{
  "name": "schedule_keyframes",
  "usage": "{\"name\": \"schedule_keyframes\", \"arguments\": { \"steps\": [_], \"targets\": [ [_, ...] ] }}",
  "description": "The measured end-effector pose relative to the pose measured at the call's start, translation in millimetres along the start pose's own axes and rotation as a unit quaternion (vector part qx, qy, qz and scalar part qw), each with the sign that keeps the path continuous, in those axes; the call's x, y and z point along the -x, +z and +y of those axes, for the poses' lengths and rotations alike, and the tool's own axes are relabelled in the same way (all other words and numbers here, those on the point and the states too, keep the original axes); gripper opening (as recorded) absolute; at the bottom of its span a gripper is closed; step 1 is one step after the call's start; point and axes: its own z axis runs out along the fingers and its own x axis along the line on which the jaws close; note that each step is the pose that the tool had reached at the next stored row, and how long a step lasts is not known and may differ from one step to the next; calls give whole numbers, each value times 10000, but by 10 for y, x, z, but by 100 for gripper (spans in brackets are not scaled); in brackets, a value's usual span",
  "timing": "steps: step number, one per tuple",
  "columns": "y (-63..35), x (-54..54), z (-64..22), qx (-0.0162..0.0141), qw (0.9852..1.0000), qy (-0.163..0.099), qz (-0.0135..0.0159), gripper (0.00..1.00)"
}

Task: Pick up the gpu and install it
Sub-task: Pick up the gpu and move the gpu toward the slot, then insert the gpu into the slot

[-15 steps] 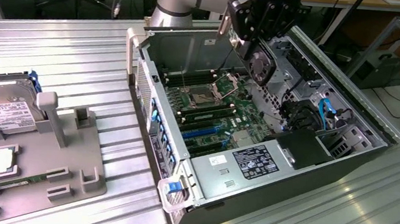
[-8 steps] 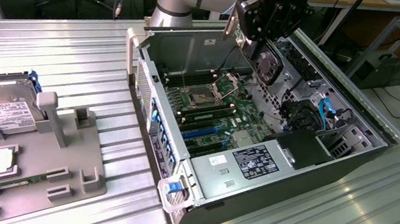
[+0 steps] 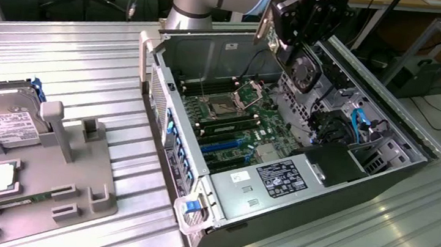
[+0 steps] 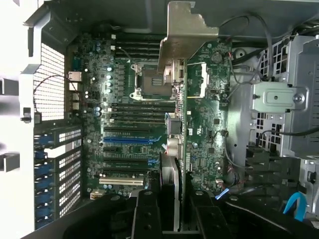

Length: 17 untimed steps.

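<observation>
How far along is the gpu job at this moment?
Done: the gpu is picked up, clamped in the pincer. In hand: it hangs above the motherboard of the open computer case. Left: the card sits in no slot yet.

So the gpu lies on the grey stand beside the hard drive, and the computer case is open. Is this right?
No. The gripper holds the gpu above the computer case, as the exterior view shows. The hard drive lies on the grey stand, and the case is open.
</observation>
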Motion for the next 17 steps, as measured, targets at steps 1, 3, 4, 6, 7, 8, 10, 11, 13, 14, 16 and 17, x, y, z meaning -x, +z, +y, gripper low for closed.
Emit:
{"name": "schedule_keyframes", "arguments": {
  "steps": [1,3,4,6,7,8,10,11,13,14,16,17],
  "targets": [
    [1,35,-1,-1,10000,0,0,28],
    [2,56,-1,-1,10000,0,0,28],
    [3,55,-2,-1,10000,0,0,28],
    [3,56,-2,0,10000,0,-1,28],
    [3,56,-2,0,10000,0,-1,28],
    [3,56,-2,0,10000,0,-1,28],
    [3,56,-2,0,10000,0,-1,28],
    [3,56,-2,0,10000,0,-1,28],
    [3,56,-2,0,10000,0,-1,28],
    [3,56,-2,0,10000,0,-1,28],
    [3,56,-2,0,10000,-1,-1,28],
    [3,56,-2,0,10000,-9,-1,28]
  ]
}}
